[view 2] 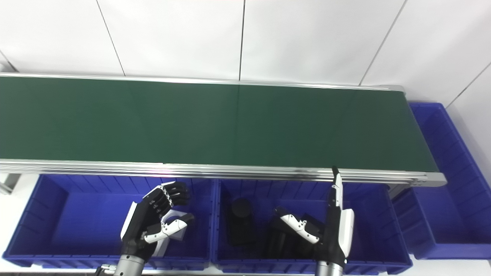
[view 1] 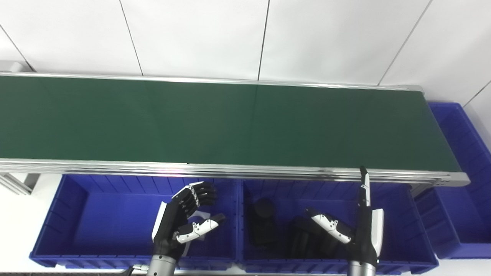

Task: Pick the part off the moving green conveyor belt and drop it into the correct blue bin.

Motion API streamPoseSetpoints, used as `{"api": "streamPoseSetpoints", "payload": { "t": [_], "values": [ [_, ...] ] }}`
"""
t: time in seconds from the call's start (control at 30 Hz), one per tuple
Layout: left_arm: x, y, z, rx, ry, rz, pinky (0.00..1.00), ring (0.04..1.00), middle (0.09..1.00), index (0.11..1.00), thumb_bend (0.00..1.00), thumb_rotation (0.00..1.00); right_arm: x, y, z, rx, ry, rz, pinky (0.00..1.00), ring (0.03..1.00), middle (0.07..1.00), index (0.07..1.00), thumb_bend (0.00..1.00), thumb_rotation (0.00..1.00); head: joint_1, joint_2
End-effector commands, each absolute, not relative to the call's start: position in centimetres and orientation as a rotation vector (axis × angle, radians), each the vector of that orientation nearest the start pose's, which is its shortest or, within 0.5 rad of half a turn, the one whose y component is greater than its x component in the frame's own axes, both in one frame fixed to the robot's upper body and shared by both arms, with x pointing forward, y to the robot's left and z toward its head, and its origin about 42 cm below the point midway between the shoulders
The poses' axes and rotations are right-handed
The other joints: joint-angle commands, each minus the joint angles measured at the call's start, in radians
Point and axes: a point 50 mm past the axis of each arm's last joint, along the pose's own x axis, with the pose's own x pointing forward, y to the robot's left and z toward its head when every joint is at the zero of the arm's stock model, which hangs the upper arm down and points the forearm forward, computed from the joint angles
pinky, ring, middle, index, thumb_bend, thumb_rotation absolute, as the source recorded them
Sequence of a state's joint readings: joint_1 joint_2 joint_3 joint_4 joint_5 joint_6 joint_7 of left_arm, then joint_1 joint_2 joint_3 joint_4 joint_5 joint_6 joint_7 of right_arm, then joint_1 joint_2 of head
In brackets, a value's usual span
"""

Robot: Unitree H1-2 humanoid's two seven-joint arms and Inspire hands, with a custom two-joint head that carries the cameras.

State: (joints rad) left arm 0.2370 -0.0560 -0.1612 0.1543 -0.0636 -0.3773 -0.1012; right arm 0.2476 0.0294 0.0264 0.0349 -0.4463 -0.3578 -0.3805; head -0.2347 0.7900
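Note:
The green conveyor belt (view 1: 230, 122) runs across the view with no part on it. My left hand (view 1: 184, 222) hovers over the left blue bin (view 1: 96, 214), fingers curled and thumb held apart, gripping nothing. A white part (view 1: 196, 216) shows behind the hand, low in that bin and mostly hidden by it. My right hand (view 1: 362, 226) is open over the middle blue bin (view 1: 399, 214), fingers straight and pointing at the belt's near rail, thumb spread to the left.
Several black parts (view 1: 264, 222) lie in the middle bin. A third blue bin (view 1: 460, 153) stands past the belt's right end. The belt's aluminium rail (view 1: 245, 168) overhangs the back edge of the front bins.

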Motion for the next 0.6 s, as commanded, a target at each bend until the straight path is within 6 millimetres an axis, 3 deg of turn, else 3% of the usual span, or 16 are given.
{"api": "streamPoseSetpoints", "payload": {
  "t": [0.0, 0.07, 0.1, 0.33, 0.57],
  "values": [
    [19.4, 15.1, 3.7, -0.166, -0.057, -0.171, 0.61, 0.624, 0.654, 0.656, 0.59, 0.0, 19.2, -21.0, 6.6, -0.345, -0.22, -0.263, 0.95, 1.0, 1.0, 1.0, 0.84, 0.34, 0.006, -0.003],
    [19.4, 15.1, 3.6, -0.177, -0.06, -0.175, 0.6, 0.616, 0.651, 0.655, 0.58, 0.0, 19.2, -20.7, 6.5, -0.337, -0.25, -0.232, 0.98, 1.0, 1.0, 1.0, 0.79, 0.23, 0.013, -0.005],
    [19.5, 15.1, 3.5, -0.177, -0.062, -0.177, 0.59, 0.611, 0.647, 0.654, 0.58, 0.0, 19.2, -20.6, 6.5, -0.335, -0.259, -0.217, 0.94, 1.0, 1.0, 1.0, 0.78, 0.2, 0.018, -0.007],
    [19.7, 15.1, 3.5, -0.16, -0.061, -0.177, 0.6, 0.613, 0.652, 0.657, 0.59, 0.0, 19.5, -18.9, 6.2, -0.32, -0.282, -0.151, 0.8, 0.923, 0.991, 1.0, 0.76, 0.16, 0.032, -0.02],
    [20.0, 14.6, 2.7, -0.168, -0.057, -0.171, 0.6, 0.612, 0.648, 0.65, 0.6, 0.0, 20.0, -17.4, 5.5, -0.317, -0.29, -0.093, 0.73, 0.853, 0.919, 0.961, 0.7, 0.11, 0.077, -0.082]
  ]
}}
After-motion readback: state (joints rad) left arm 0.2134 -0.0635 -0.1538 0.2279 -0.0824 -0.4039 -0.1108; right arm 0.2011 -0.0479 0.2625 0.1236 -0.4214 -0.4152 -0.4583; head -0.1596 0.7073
